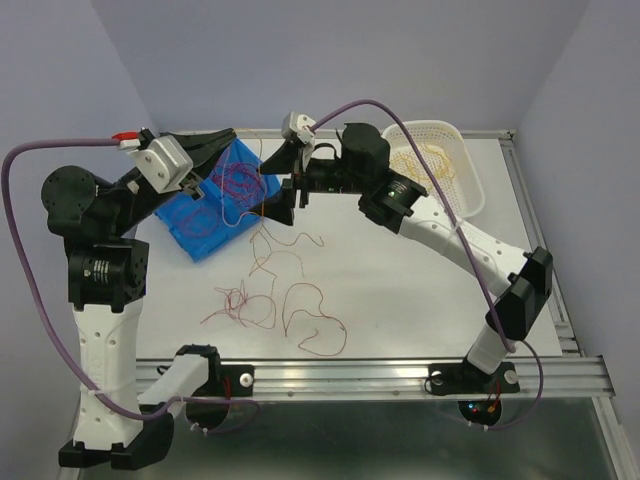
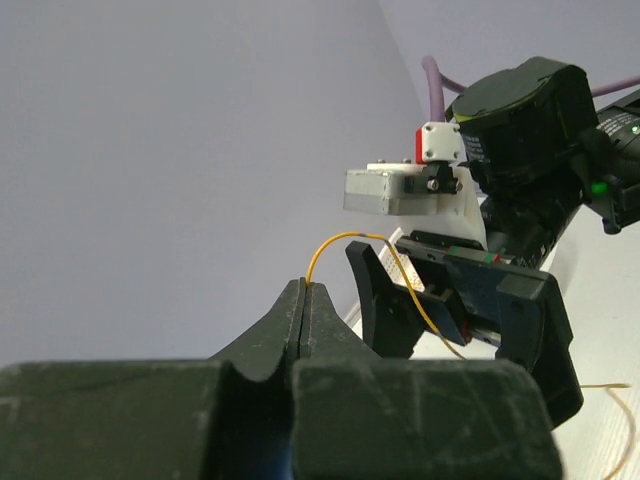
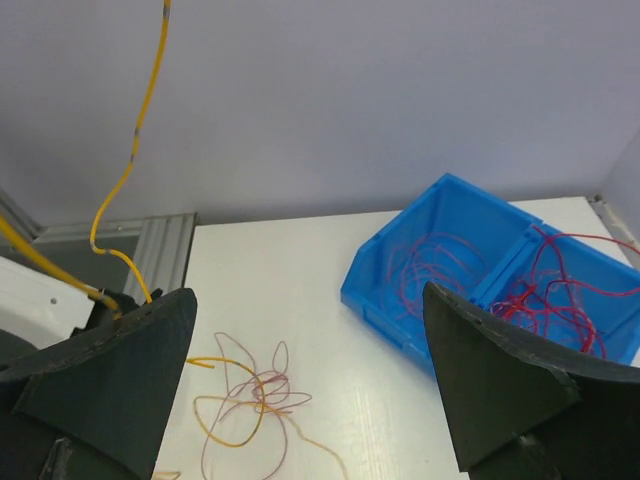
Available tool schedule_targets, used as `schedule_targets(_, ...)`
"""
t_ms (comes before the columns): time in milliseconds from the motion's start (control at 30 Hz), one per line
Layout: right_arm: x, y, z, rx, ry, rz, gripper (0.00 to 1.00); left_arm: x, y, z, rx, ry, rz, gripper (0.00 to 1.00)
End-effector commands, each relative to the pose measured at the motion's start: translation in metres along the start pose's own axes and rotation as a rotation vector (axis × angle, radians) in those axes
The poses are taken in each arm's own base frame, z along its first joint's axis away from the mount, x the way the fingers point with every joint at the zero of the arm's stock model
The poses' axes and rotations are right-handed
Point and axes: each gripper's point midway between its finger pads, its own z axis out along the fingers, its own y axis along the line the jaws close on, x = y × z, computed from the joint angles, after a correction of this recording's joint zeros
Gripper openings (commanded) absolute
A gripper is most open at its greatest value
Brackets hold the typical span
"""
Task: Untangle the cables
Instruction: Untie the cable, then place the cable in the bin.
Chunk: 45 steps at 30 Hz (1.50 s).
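Pinched fully together, my left fingers (image 2: 303, 300) are gripping a yellow-orange strand (image 2: 340, 237) right at their tips. It is arching up out of the pinch and sloping down toward the right of that wrist view, crossing in front of my other arm's black jaws.

My right fingers (image 3: 500, 380) are standing spread wide with nothing between them. A yellow strand is lying against the top edge of the finger at the lower left of their view and climbing out at the top of the frame.

Between those open fingers, a small tangle (image 3: 250, 395) of maroon and yellow is lying on the white surface (image 3: 330, 260). In the overhead view, maroon loops (image 1: 270, 300) are sprawling across the centre. Toward the upper left, the blue bin (image 3: 400, 290) is holding red strands (image 3: 440, 265) in both compartments. At the upper right, the white basket (image 1: 470, 190) is holding pale yellow strands (image 1: 430, 160).
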Motion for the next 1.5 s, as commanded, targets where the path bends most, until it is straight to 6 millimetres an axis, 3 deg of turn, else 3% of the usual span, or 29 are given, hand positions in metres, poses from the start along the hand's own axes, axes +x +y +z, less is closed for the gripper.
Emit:
schedule_targets(0, -0.025, 0.020, -0.002, -0.099, -0.043, -0.010, 0.99, -0.018, -0.003, -0.001, 0.006, -0.052, 0.047, 0.00)
schedule_targets(133, -0.009, 0.033, -0.002, -0.179, -0.015, 0.008, 0.98, -0.019, -0.004, 0.000, 0.015, -0.056, 0.043, 0.00)
schedule_targets(433, -0.003, 0.038, -0.020, -0.131, -0.010, -0.023, 0.97, -0.013, -0.006, 0.005, 0.031, -0.056, 0.029, 0.00)
schedule_targets(600, 0.006, 0.075, -0.038, -0.311, -0.001, -0.067, 0.97, -0.016, -0.005, 0.008, 0.035, -0.063, 0.018, 0.00)
schedule_targets(800, 0.016, 0.082, -0.040, -0.373, 0.005, -0.100, 0.98, -0.026, -0.015, 0.010, 0.087, -0.089, -0.011, 0.00)
schedule_targets(933, 0.020, 0.073, -0.029, -0.378, 0.010, -0.094, 0.98, -0.029, -0.017, 0.014, 0.099, -0.100, -0.034, 0.00)
schedule_targets(1300, 0.042, 0.029, -0.008, -0.184, 0.050, -0.116, 0.98, -0.039, -0.022, 0.020, 0.110, -0.128, -0.047, 0.00)
schedule_targets(1467, 0.043, 0.015, -0.006, -0.110, 0.056, -0.126, 0.78, -0.035, -0.022, 0.023, 0.103, -0.124, -0.048, 0.00)
